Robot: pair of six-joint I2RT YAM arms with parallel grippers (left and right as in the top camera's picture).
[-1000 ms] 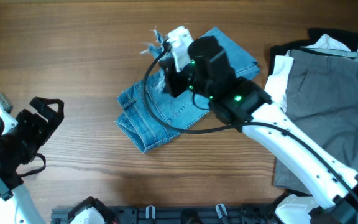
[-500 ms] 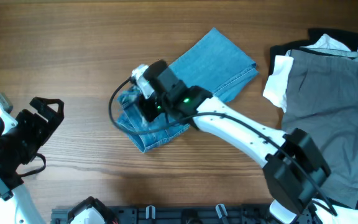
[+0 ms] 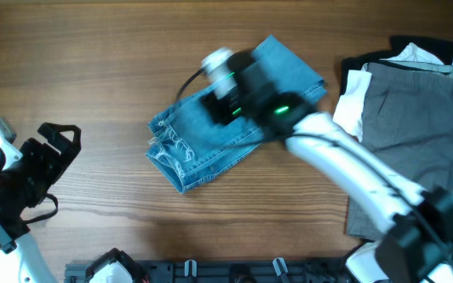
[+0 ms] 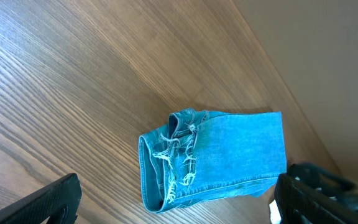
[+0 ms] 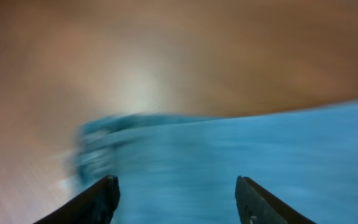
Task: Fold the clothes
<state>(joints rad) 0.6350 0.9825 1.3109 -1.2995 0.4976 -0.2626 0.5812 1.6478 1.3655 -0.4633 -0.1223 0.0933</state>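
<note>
R hand [image 5: 176, 186]: fingers apart, nothing betw. them; sits right over the denim, wrist view blurred.
R hand vs jeans [image 3: 203, 145]: hand is above the bundle's middle. The frayed hems [image 3: 167, 153] lie beyond it toward the L side.
Jeans axis: folded bundle lies flat on the tabletop [image 3: 93, 63]. Long axis is diagonal, frayed end near-left, plain end far-right.
L hand [image 3: 53, 165]: wide open, empty, at the tabletop's L edge. It is well apart from the jeans, which lie off to its right.
Nearer arm: R, clearly.
Other clothes: grey trousers [image 3: 415, 118] heaped at the R edge w/ a white garment [image 3: 352, 90] & a black garment [image 3: 423, 43], apart from the jeans.
Judgement: jeans still being folded. Next piece prob. comes from the heap on the R arm's side.
</note>
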